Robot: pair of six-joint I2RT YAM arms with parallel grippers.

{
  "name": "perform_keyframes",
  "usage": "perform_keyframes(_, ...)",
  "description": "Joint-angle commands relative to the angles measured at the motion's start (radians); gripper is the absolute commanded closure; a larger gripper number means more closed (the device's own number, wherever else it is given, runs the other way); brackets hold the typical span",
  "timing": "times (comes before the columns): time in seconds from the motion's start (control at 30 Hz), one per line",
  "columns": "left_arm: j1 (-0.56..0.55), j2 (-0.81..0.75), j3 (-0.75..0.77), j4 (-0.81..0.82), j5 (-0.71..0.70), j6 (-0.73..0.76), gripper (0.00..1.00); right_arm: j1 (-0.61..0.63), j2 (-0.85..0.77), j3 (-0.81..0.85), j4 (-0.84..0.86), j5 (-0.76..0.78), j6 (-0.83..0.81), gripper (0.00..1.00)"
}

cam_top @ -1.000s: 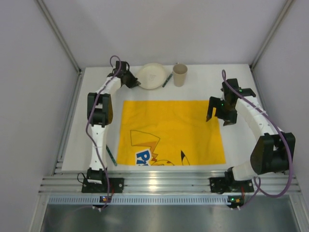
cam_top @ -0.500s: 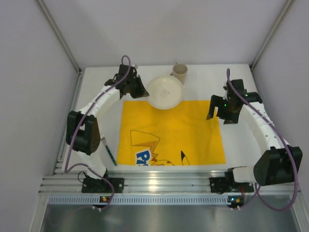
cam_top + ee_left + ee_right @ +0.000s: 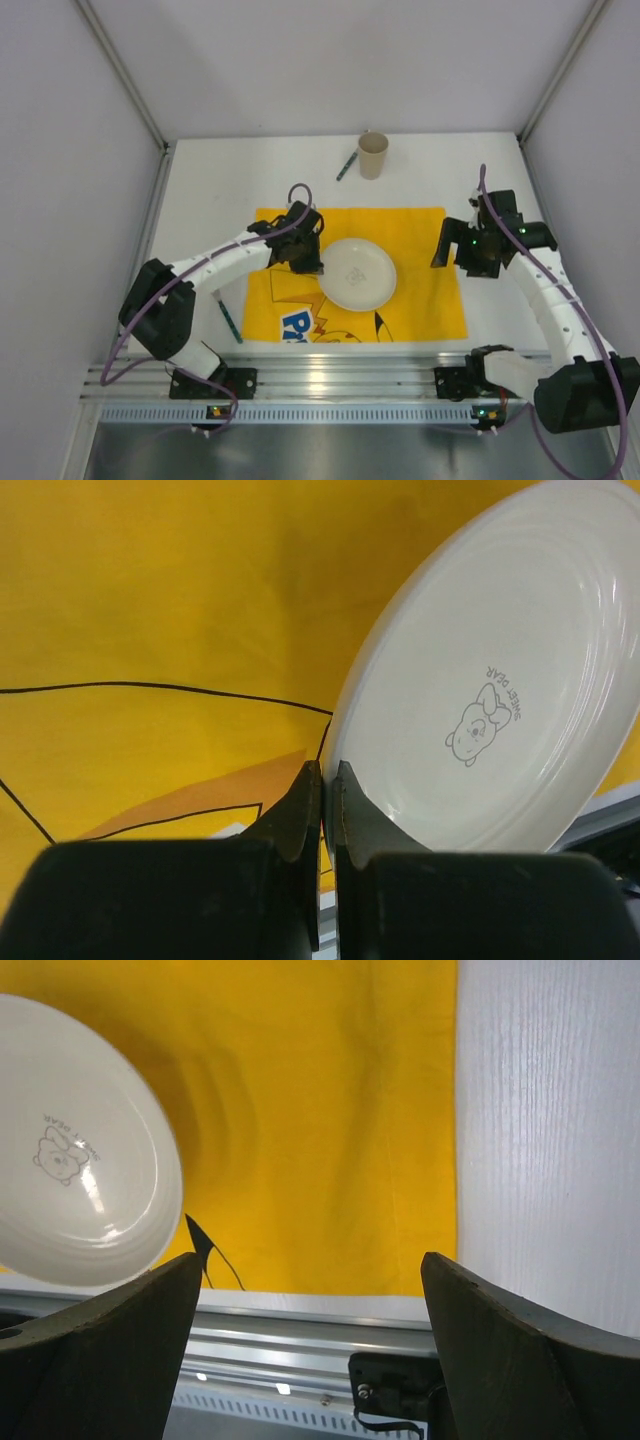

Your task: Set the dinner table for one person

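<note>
Top external view: the left gripper (image 3: pixel 316 266) is pinched tight on the rim of the plate (image 3: pixel 358 273), holding it tilted over the yellow cloth (image 3: pixel 420 300) on the dinner table (image 3: pixel 200 190). The right gripper (image 3: pixel 462 258) hovers wide open and empty. Step in hand: plate placement. Next: level the plate, lower it, then release.

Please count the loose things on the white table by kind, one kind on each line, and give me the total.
white plate: 1
beige cup: 1
yellow printed cloth: 1
thin dark utensils, kind too small to tell: 2
Total on or over the dinner table: 5
</note>
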State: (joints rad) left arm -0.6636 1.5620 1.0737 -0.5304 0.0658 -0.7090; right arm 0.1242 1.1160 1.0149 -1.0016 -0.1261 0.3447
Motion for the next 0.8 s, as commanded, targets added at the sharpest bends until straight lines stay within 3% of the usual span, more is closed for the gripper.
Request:
perform_keyframes(0.0,-0.021,-0.042,-0.030,0.047,-0.112,-0.070,1.00,0.009,-0.062,-0.015,-0.019,-0.010,0.011,0.08)
perform_keyframes(0.03,-0.030,-0.036,-0.034,0.047,-0.148,-0.076,0.94,0.011,-0.068,-0.024,-0.025,-0.012,0.010,0.08)
perform_keyframes(0.1,-0.036,-0.016,-0.026,0.037,-0.184,-0.096,0.70,0.014,-0.088,-0.032,-0.034,-0.015,0.014,0.08)
perform_keyframes(0.13,-0.039,0.004,-0.020,0.011,-0.204,-0.102,0.55,0.020,-0.094,-0.033,-0.037,-0.021,0.016,0.08)
perform_keyframes(0.17,-0.041,0.013,-0.009,-0.014,-0.246,-0.110,0.28,0.023,-0.100,-0.033,-0.041,-0.024,0.019,0.08)
perform_keyframes(0.2,-0.044,0.016,0.023,-0.043,-0.273,-0.121,0.17,0.023,-0.108,-0.032,-0.043,-0.029,0.022,0.08)
perform_keyframes(0.33,-0.042,-0.063,0.087,-0.236,-0.453,-0.171,0.11,0.031,-0.120,-0.019,-0.068,-0.026,0.020,0.08)
perform_keyframes(0.4,-0.006,-0.117,0.103,-0.468,-0.610,-0.321,0.07,0.032,-0.131,-0.015,-0.072,-0.027,0.023,0.08)
perform_keyframes(0.5,0.065,-0.250,0.004,-0.585,-0.623,-0.413,0.10,0.037,-0.145,-0.016,-0.077,-0.038,0.028,0.08)
perform_keyframes(0.7,0.335,-0.537,-0.305,-0.560,-0.528,-0.463,0.11,0.046,-0.150,-0.052,-0.060,-0.061,0.033,0.08)
perform_keyframes(0.77,0.357,-0.585,-0.383,-0.557,-0.520,-0.490,0.10,0.051,-0.147,-0.059,-0.054,-0.066,0.034,0.08)
